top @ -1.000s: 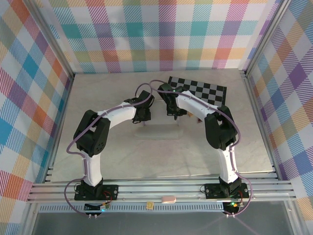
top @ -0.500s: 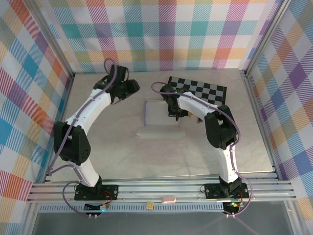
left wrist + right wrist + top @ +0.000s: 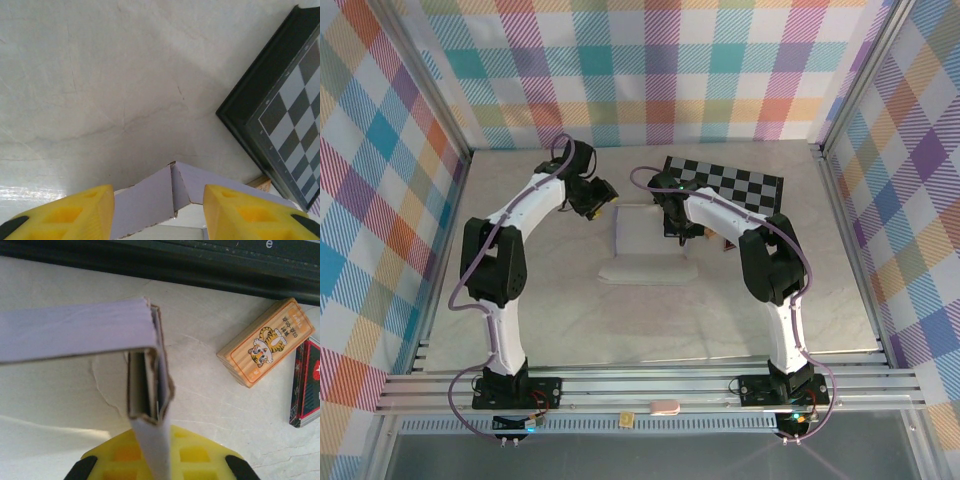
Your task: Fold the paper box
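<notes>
Folding looks partly done. The paper box (image 3: 642, 238) sits toward the far edge of the table (image 3: 540, 300), just beside the checkerboard (image 3: 725, 185). Its walls are raised and meet at the far corners, but the whitish inside lies open and the near flap seems flat. The right tool (image 3: 672, 234) is clamped on the wall facing the table's right edge. The left tool (image 3: 603, 207), fingers apart, hovers at the box's far-left corner. Tucking and closing appear left to do.

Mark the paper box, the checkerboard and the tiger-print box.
paper box (image 3: 642, 235), top external view, its pale middle panel.
checkerboard (image 3: 750, 186), top external view, its checked face.
tiger-print box (image 3: 266, 342), right wrist view, its printed top face.
</notes>
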